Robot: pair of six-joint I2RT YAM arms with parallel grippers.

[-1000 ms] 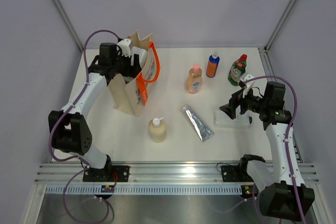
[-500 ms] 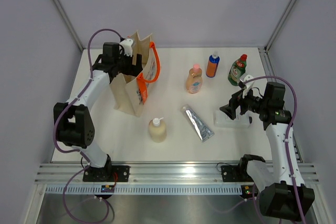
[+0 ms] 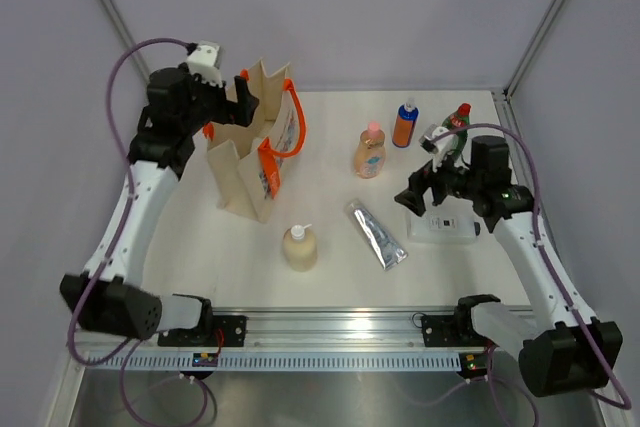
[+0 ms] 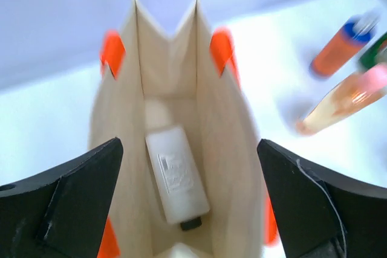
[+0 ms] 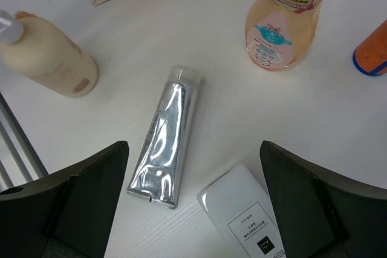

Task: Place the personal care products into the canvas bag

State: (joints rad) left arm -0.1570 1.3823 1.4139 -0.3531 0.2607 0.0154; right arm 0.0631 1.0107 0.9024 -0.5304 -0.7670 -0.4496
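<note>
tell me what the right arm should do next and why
Likely move the right gripper toward the bottles at the back. Its jaws are open and empty, and bottles stand ahead of them in the wrist view. The left gripper hangs open over the canvas bag, which already holds a white black-capped bottle.

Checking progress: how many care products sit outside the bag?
6: cream pump bottle and silver tube in front; peach bottle, orange bottle, green bottle at the back; flat white bottle by the right gripper. A white black-capped bottle lies inside the canvas bag.
</note>
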